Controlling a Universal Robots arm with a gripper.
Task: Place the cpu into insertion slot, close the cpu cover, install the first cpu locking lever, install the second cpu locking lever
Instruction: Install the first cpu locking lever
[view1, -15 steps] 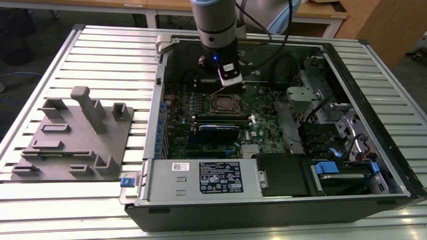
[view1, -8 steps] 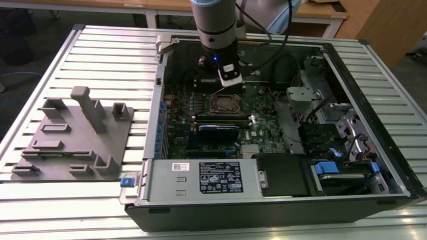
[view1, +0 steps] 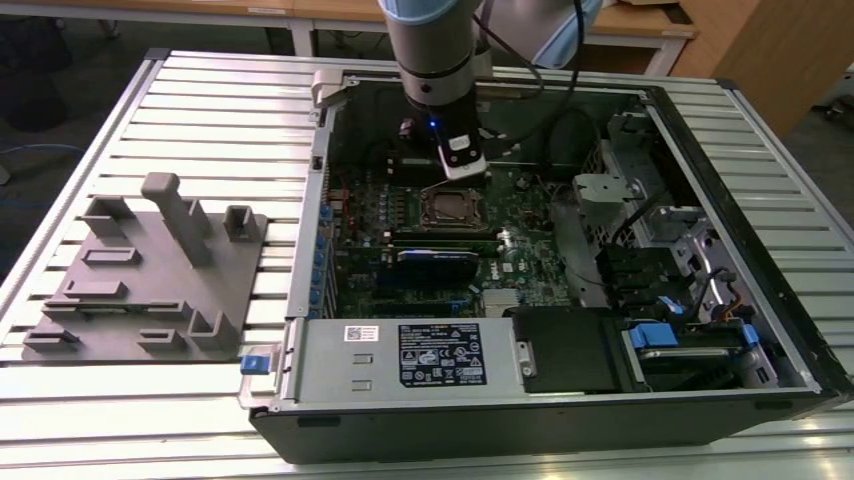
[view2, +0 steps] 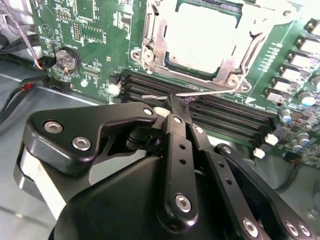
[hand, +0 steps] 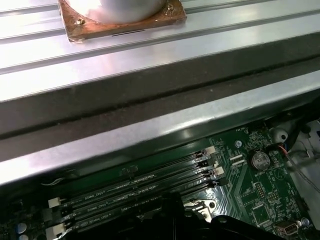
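One cpu (view2: 200, 37) lies seated under the lowered cpu cover (view2: 154, 42) on the green board (view2: 100, 40), inside the case (view1: 534, 425) on the counter (view1: 200, 110). The end effector (view2: 176, 104) has its fingers pressed together, with the tips at a thin locking lever (view2: 210, 92).

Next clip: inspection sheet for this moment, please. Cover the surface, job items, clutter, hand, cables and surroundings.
Surface: slatted metal table carrying an open computer case.
Job's things: cpu sits under the lowered cover. A thin wire lever runs along the socket's edge; whether it is latched is unclear.
Clutter: grey fixture block on the table, at the exterior view's left.
Hand: hand is right at the lever.
Cables: black cables looped inside the case.
Surroundings: wooden desk behind the table.
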